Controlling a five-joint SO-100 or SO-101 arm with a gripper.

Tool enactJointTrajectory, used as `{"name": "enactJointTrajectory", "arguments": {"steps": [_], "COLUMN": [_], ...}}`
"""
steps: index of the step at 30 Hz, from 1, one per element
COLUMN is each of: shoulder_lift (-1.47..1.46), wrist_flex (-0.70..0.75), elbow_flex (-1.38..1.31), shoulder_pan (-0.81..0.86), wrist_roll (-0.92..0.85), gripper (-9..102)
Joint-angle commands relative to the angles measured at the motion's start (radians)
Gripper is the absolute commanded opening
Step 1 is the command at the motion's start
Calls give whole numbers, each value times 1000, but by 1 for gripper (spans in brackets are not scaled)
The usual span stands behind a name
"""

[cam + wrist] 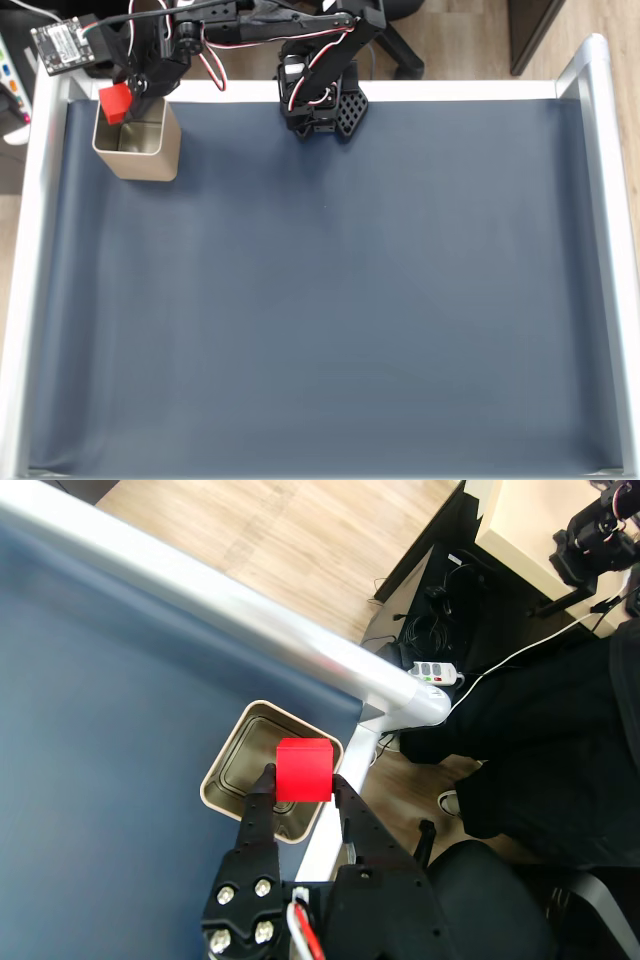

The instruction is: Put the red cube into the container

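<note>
The red cube [303,770] sat pinched between the fingertips of the gripper [303,778], its jaws closed on the cube's sides, directly above the open container [225,780], which stood in the blue mat's [330,300] corner by the metal rail [200,590].

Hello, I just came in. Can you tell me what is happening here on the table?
A small robot arm holds the red cube in its gripper, with the jaws closed on both sides of it. The cube hangs just above the open container, a square metal tin at the far left corner of the dark blue table mat in the fixed view. The cube is not yet inside, and the tin looks empty.
</note>
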Motion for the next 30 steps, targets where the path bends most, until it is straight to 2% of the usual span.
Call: {"name": "enactJointTrajectory", "arguments": {"steps": [1, 8, 30], "shoulder_lift": [2, 3, 44], "wrist_flex": [-20, -15, -43], "elbow_flex": [-6, -2, 107], "shoulder_pan": [-17, -55, -60], "wrist_roll": [32, 143, 189], "gripper": [0, 0, 1]}}
